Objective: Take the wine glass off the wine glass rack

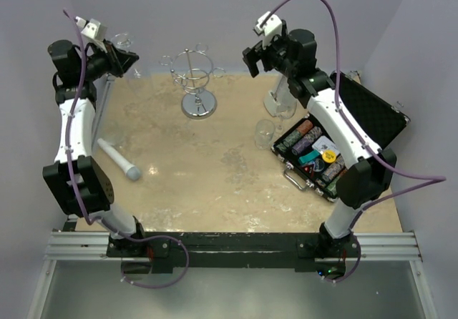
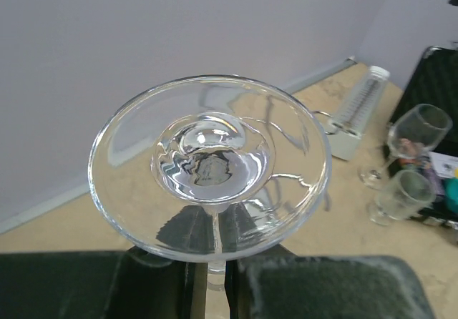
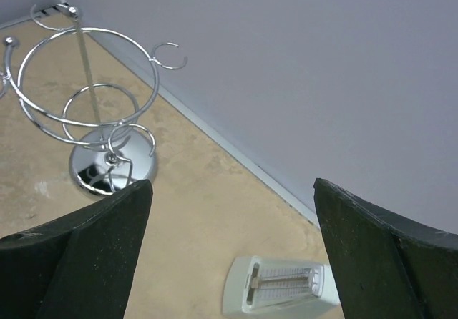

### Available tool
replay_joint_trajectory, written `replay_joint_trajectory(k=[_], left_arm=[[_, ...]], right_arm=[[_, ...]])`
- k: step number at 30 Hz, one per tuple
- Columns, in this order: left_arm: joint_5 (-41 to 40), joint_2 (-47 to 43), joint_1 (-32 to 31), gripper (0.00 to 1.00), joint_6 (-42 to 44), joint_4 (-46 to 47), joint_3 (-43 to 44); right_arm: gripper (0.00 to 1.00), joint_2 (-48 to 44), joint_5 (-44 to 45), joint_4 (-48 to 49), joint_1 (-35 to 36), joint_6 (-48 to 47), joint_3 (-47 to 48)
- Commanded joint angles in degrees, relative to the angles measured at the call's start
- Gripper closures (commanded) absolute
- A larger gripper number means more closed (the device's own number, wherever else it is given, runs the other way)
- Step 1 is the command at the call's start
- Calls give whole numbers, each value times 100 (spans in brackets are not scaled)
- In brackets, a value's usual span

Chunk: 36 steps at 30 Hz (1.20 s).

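The wine glass [image 2: 207,169] is held by its stem between my left gripper's fingers [image 2: 322,290]; its round foot faces the left wrist camera. My left gripper [image 1: 133,60] is shut on that stem at the far left of the table, raised and well left of the wine glass rack [image 1: 197,76]. The chrome rack stands on its disc base at the back middle, with no glass on its arms in the right wrist view [image 3: 86,104]. My right gripper [image 1: 250,58] is open and empty, raised to the right of the rack, and also shows in its wrist view [image 3: 232,190].
A grey metronome [image 3: 283,287] lies by the back wall under my right gripper. Two more glasses [image 2: 411,154] stand near an open case of poker chips [image 1: 315,154] at the right. A white and grey cylinder [image 1: 118,159] lies at the left.
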Motion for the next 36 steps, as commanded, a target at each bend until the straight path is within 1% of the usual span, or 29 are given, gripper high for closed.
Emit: replay_joint_trajectory(k=[1,5,7,10,12,14,18,21,25,27,30,34,36], left_arm=[[854,-524,-10,100,-658,-1241,121],[1285,-849,-10,100,-1405,-1716,-317],[1426,-1042,-18,100,-1660,-1919,-659],[1663,-1315,-10,100,-1924,-2033,-1266],[1873,-1386,-10,100,-2004,-2165,-1539],[2189,-1316,-19,100,-2066,-2402,-1654],[2788,-982,-18,100,-1751,-3464,-1602],[3069,-990,-27,100,-1837,-3580,-1856],[3333,-929,-27,100,-2197,-3546,-2225],[3343,-885,-36,100,-2215,-3598,-2296],[3386,-806,-71,100,-2250,-3660,-2392],[3439,-753,-89,100,-2453,-3554,-2621],[3387,-797,-98,100,-2426,-3580,-2717]], right_arm=[[2,-683,-978,831,57,-733,-432],[2,-1052,-1666,980,329,-1401,-994],[2,-1255,-1702,954,636,-2007,-1311],[2,-1650,-1903,901,1058,-3106,-2066],[2,-1852,-1975,910,1243,-3757,-2497],[2,-1967,-2018,578,1419,-4537,-2718],[2,-2152,-2054,242,1762,-6032,-3209],[1,-2170,-2054,277,1955,-6947,-3570],[2,-1880,-2282,303,2105,-7704,-3589],[2,-1670,-2343,356,2175,-8116,-3545],[1,-1406,-2545,540,2246,-8469,-3527],[1,-1107,-2896,541,2386,-9145,-3518],[1,-1045,-3072,777,2465,-9243,-3606]])
